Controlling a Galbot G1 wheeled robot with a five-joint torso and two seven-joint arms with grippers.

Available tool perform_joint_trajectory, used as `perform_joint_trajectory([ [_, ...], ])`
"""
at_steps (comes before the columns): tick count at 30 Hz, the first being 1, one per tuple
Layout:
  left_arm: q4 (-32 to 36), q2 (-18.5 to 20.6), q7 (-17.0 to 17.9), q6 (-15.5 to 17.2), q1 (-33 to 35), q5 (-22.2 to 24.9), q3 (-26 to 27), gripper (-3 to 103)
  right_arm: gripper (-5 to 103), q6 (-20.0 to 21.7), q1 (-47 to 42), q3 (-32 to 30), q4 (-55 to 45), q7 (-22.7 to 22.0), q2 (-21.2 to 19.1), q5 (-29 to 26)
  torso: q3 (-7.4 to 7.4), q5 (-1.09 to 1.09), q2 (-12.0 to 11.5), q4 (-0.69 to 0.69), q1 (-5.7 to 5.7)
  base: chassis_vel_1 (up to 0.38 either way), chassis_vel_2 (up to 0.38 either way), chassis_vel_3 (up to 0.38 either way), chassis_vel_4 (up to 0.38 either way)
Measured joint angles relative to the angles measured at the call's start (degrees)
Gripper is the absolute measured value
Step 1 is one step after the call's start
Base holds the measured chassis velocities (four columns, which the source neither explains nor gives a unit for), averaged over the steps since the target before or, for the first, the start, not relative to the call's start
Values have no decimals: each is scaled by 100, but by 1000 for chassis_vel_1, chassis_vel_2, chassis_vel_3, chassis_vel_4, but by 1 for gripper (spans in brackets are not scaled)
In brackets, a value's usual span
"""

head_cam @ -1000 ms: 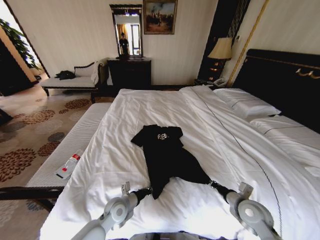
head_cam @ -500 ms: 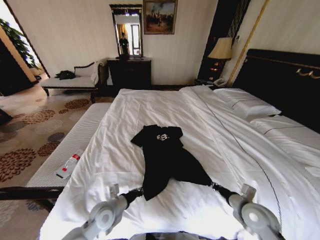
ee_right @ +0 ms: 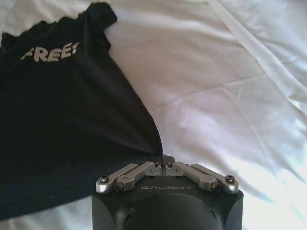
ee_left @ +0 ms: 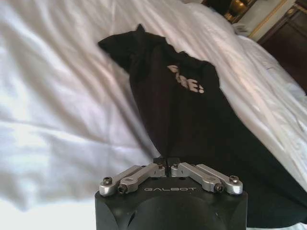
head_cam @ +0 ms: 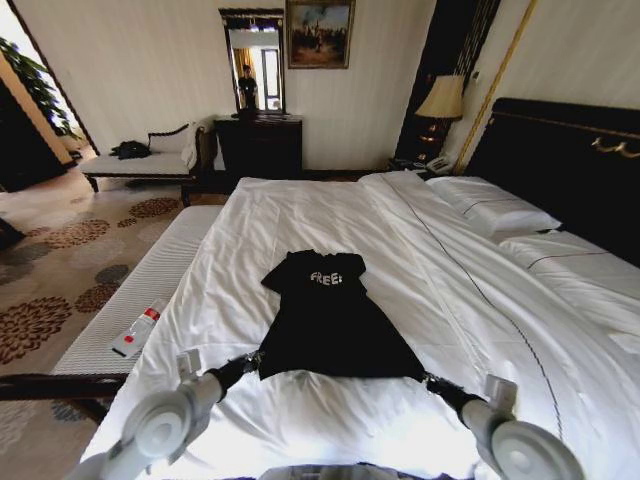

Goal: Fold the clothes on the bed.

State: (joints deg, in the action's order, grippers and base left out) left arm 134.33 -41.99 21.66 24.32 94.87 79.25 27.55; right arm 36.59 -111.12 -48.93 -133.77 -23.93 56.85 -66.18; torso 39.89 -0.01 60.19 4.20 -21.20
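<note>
Left claw (head_cam: pixel 250 360): closed on the left hem corner of the T-shirt (head_cam: pixel 330 325), low over the bed (head_cam: pixel 420 250). Right claw (head_cam: pixel 428 381): closed on the right hem corner. The left wrist view shows the left claw (ee_left: pixel 166 161) pinching black fabric; the right wrist view shows the right claw (ee_right: pixel 162 160) doing likewise. The hem is stretched taut between both claws. The T-shirt lies with only its collar end on the white sheet near the foot edge, "FREE" lettering up, collar toward the far side.
</note>
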Motion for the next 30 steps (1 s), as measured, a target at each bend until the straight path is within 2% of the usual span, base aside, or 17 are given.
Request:
perform_joint_trajectory([
  [1,0,0,0,0,0,0,0,0,0,0,0,0,0,0,0,0,0,0,0,0,0,0,0,0,0],
  [5,103,-128,-20,57,876,-27,569,0,0,335,-145,46,-84,-205,24,31,0,0,0,-1,0,0,0,0,0],
  [10,171,-250,-25,71,1297,-101,851,0,0,456,-193,198,-94,-314,72,249,0,1,0,-1,0,0,0,0,0],
  [17,428,-338,44,191,1861,-117,1490,0,0,575,-581,353,-619,-509,147,387,0,1,0,0,0,0,0,0,0],
  [23,471,-511,42,238,2152,-161,1654,0,0,575,-844,325,-703,-492,185,584,0,0,0,0,0,0,0,0,0],
  [30,514,-717,143,457,2440,-779,1369,0,0,572,-970,523,-476,-515,293,899,0,2,0,-1,0,0,0,0,0],
])
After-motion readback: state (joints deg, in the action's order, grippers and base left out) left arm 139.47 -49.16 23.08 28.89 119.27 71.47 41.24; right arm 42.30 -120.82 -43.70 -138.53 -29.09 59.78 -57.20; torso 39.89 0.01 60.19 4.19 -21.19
